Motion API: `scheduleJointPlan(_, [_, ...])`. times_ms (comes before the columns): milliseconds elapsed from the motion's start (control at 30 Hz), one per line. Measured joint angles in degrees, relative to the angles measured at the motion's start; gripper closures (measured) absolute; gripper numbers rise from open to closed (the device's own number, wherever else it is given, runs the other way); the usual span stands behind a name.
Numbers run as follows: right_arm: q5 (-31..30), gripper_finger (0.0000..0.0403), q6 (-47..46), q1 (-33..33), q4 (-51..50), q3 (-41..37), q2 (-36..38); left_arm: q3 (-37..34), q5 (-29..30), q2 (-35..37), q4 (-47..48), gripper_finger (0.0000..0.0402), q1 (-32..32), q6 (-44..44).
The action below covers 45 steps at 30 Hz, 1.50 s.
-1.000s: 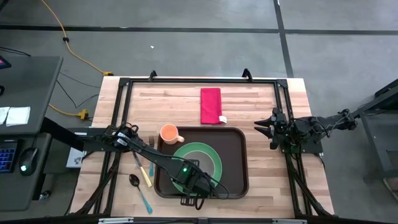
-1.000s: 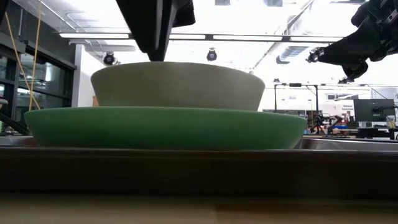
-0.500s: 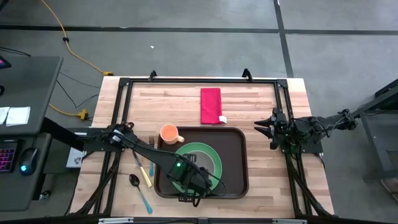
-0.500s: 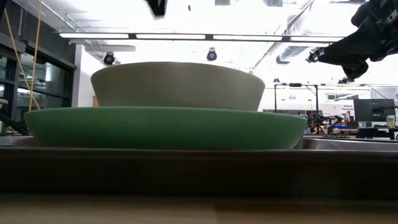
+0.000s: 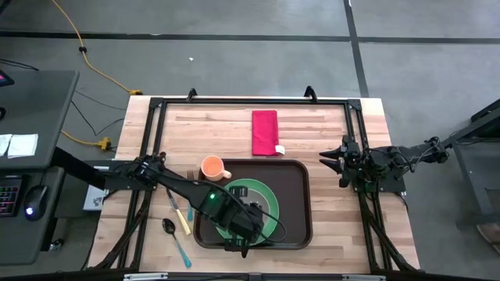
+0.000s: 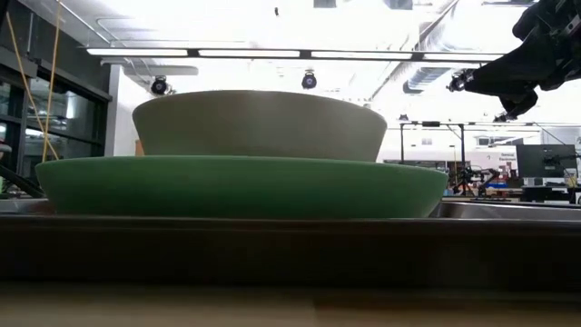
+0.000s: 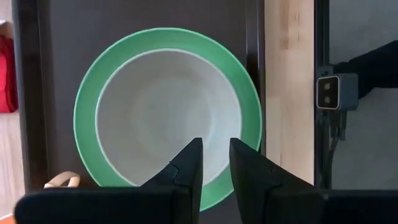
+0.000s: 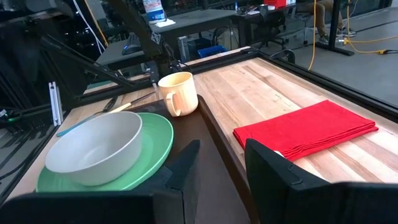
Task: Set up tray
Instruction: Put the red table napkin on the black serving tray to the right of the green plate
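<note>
The dark brown tray [image 5: 295, 195] lies near the table's front edge. On it rests a green plate [image 7: 84, 112], and a pale bowl [image 7: 165, 112] stands by its base in the plate; the low view shows the bowl [image 6: 259, 123] stacked on the plate [image 6: 241, 186]. My left gripper [image 7: 214, 148] hangs above the bowl, pointing down, open by a narrow gap with nothing between its fingers; in the high view it [image 5: 244, 222] covers part of the plate. My right gripper [image 5: 336, 161] waits open at the table's right edge.
A peach cup [image 5: 212, 167] stands at the tray's far left corner. A folded red napkin [image 5: 265, 133] lies behind the tray. A spoon, fork and knife [image 5: 178, 218] lie on the wood to the left of the tray. The black frame [image 5: 250, 101] runs around the table.
My left gripper has risen from just over the bowl, leaving the top of the low view, and has drifted slightly toward the table's back. The bowl and plate have stayed still on the tray.
</note>
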State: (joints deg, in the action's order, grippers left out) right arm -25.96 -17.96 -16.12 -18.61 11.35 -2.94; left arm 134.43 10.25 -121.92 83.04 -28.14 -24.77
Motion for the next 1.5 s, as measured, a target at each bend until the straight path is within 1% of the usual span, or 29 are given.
scheduleJointPlan(67, [0.0, 0.03, 0.0, 0.0, 0.0, 0.0, 0.0, 0.24, 0.84, -0.01, 0.33, 0.0293, 0.0, 0.0])
scheduleJointPlan(333, [0.0, 0.03, 0.0, 0.0, 0.0, 0.0, 0.0, 0.25, 0.93, -0.05, 5.31, 0.0293, 0.01, 0.0])
scheduleJointPlan(433, [0.0, 0.03, -0.35, 0.0, 0.01, 0.01, 0.0, 0.25, 2.58, -0.04, 7.01, 0.0293, 0.02, -0.02])
scheduleJointPlan(733, [-0.47, 0.03, -7.41, 0.0, 0.02, 0.0, 0.0, 0.22, 5.04, 1.65, 6.98, 0.0293, 0.81, 2.49])
scheduleJointPlan(1033, [-0.48, 0.0299, -7.61, 0.02, 0.25, 0.0, 0.0, 0.22, 7.81, 4.57, 7.0, 0.0293, 1.91, 5.39])
scheduleJointPlan(1200, [-0.52, 0.0299, -7.61, 0.0, 0.62, 0.0, 0.02, 0.18, 9.41, 5.97, 7.05, 0.0293, 1.97, 5.46])
scheduleJointPlan(1400, [-0.47, 0.0299, -7.58, 0.0, 0.92, 0.0, -0.02, 0.18, 9.63, 7.58, 6.99, 0.0293, 1.92, 5.46])
scheduleJointPlan(1500, [-0.44, 0.0299, -7.67, 0.0, 1.03, 0.0, -0.02, 0.18, 11.37, 8.72, 6.98, 0.0293, 1.92, 5.46])
